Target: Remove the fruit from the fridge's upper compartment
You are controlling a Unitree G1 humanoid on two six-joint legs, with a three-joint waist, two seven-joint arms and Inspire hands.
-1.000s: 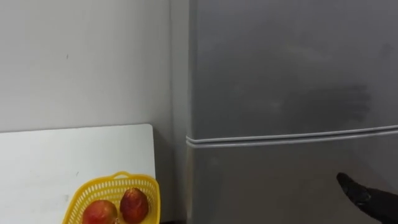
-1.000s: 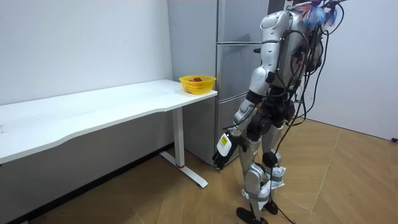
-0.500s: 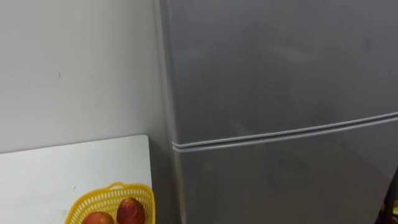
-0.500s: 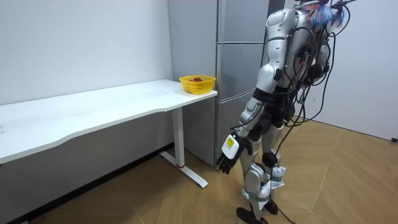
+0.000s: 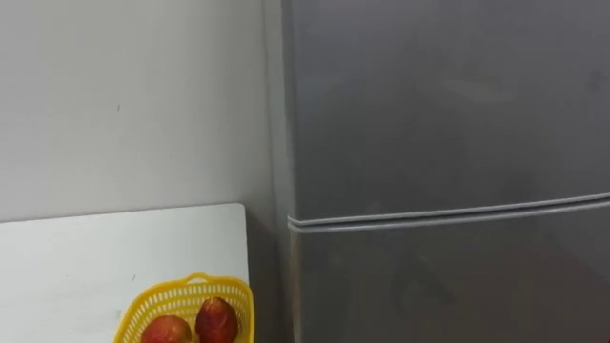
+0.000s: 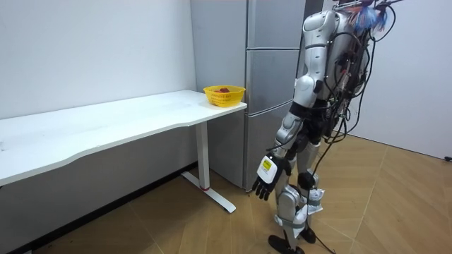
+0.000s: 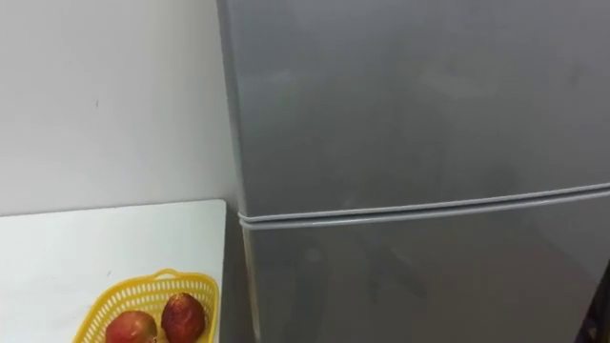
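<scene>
**A:** ok what's the floor like around it?

**B:** Wood floor (image 6: 176,226), open nearest the camera and off to the room view's right of the robot. It's standing upright, close in front of the fridge (image 6: 268,85) and facing it. Its left hand (image 6: 265,186) hangs low by the thigh, fingers spread and loose, nothing in it.

**A:** and the table?

**B:** Long white table (image 6: 106,127) on the robot's left, running along the wall. Its near edge faces the open floor. Its right end stops just beside the fridge's side, with a thin gap between them. A yellow basket (image 5: 229,289) sits at that right end, with two red fruits (image 5: 216,320) side by side in it.

**A:** fridge itself?

**B:** Grey, three doors stacked. The upper door (image 5: 438,105) is closed flush. A pale seam (image 5: 448,214) runs between it and the door below (image 5: 448,286), which is closed too. Whatever's in the top part is hidden behind that door, so I can't tell what it is. Farthest back, behind the table, is a plain white wall (image 5: 124,95).
</scene>
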